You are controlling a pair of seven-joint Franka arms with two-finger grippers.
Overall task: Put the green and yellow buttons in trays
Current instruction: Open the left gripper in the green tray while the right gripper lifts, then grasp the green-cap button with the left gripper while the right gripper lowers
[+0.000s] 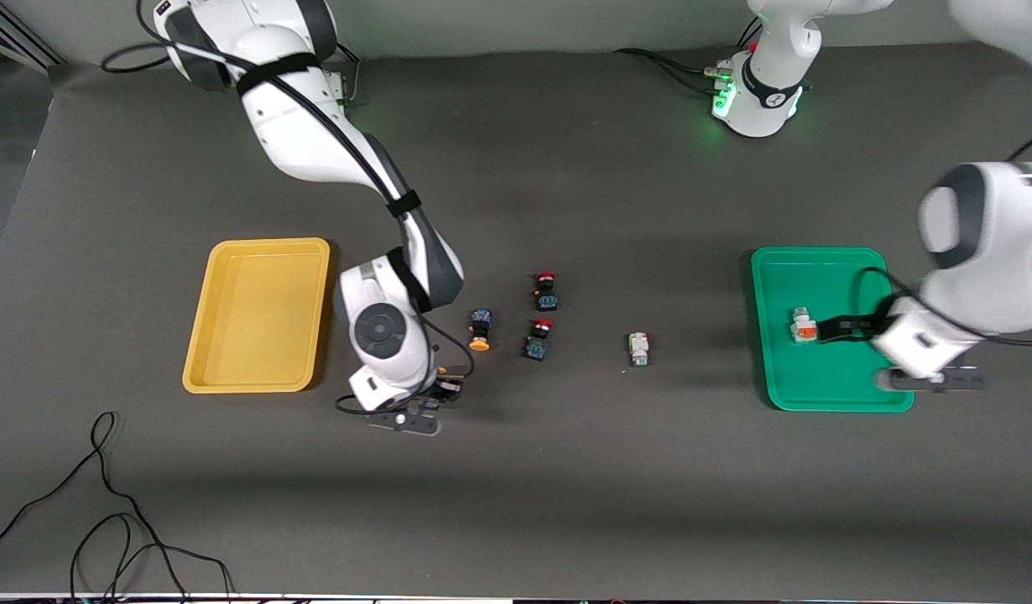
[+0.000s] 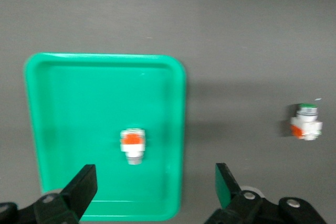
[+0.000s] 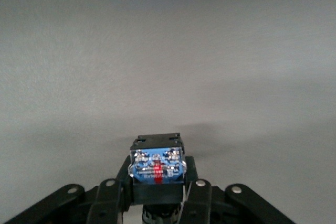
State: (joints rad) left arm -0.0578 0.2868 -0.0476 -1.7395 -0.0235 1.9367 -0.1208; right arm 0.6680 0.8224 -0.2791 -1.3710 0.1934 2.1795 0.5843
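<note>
My right gripper (image 1: pixel 439 394) is shut on a dark-bodied button (image 3: pixel 157 169) with a blue label, held over the table beside the yellow tray (image 1: pixel 260 315); its cap is hidden. Another dark-bodied button with an orange-yellow cap (image 1: pixel 480 327) lies on the table. A white-bodied, orange-accented button (image 1: pixel 803 325) lies in the green tray (image 1: pixel 826 277). A white-bodied, green-accented button (image 1: pixel 639 348) lies on the table between the trays. My left gripper (image 2: pixel 155 187) is open and empty over the green tray's (image 2: pixel 79 87) edge, by the orange-accented button (image 2: pixel 132 145).
Two dark-bodied buttons with red caps (image 1: pixel 546 290) (image 1: pixel 538 338) lie mid-table beside the orange-yellow-capped one. The yellow tray holds nothing. Loose black cables (image 1: pixel 105 503) lie near the front edge at the right arm's end.
</note>
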